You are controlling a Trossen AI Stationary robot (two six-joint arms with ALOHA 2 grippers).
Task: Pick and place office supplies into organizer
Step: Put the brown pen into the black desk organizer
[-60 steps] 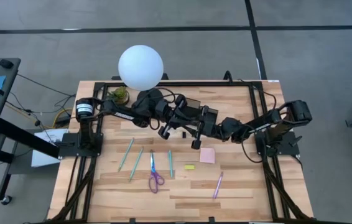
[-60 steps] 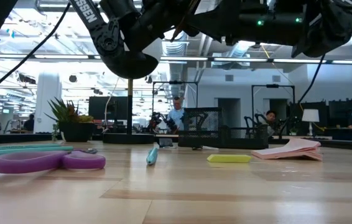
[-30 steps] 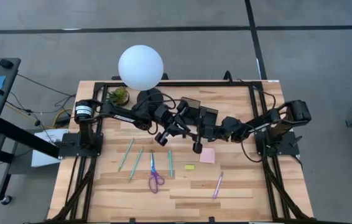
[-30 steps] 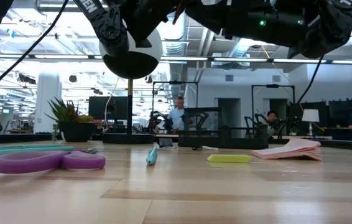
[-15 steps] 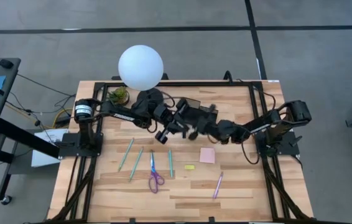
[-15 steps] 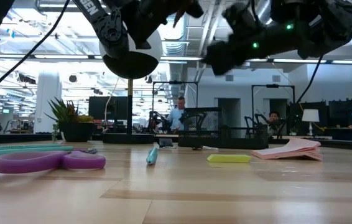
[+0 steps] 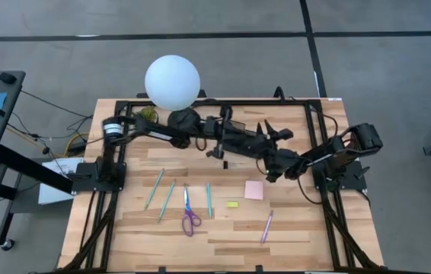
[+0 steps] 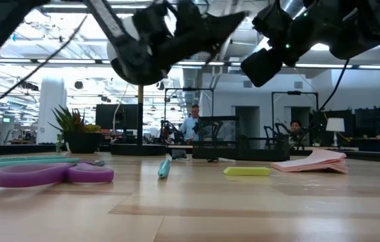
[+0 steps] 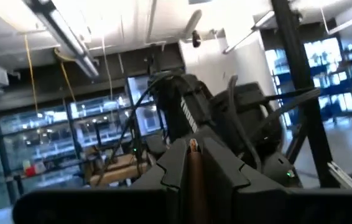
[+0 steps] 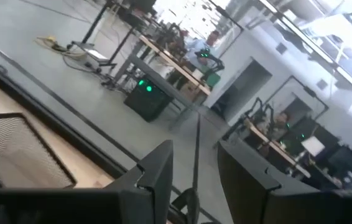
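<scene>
My left gripper (image 9: 191, 163) hangs above the table's far middle (image 7: 250, 142), shut on a dark pen (image 9: 192, 155). Just to its right, my right gripper (image 10: 194, 168) stands level and open (image 7: 274, 131); a thin dark line shows in its gap, and I cannot tell whether it touches it. The black mesh organizer (image 10: 14, 149) stands below the arms, mostly hidden in the high view. Three teal pens (image 7: 167, 200), purple scissors (image 7: 189, 215), a yellow piece (image 7: 232, 204), a pink sticky pad (image 7: 254, 189) and a pink-purple pen (image 7: 266, 226) lie flat on the near half. My left gripper pinches the dark pen between its two shut fingers (image 9: 222, 171). The pen lies along the fingers, and its end (image 9: 193, 145) sticks out just past their tips. It is lifted clear of the table.
A white globe lamp (image 7: 172, 82) and a small potted plant (image 7: 148, 114) stand at the far left, close behind my left arm. Black frame rails (image 7: 318, 122) run along the table's edges. A person (image 8: 191, 124) shows in the room beyond.
My left arm has stretched toward the table's right edge, sinking a little and rolling its wrist, with the pen still in its fingers. My right gripper has swung round from pointing down near the sticky pad to level, facing the far edge.
</scene>
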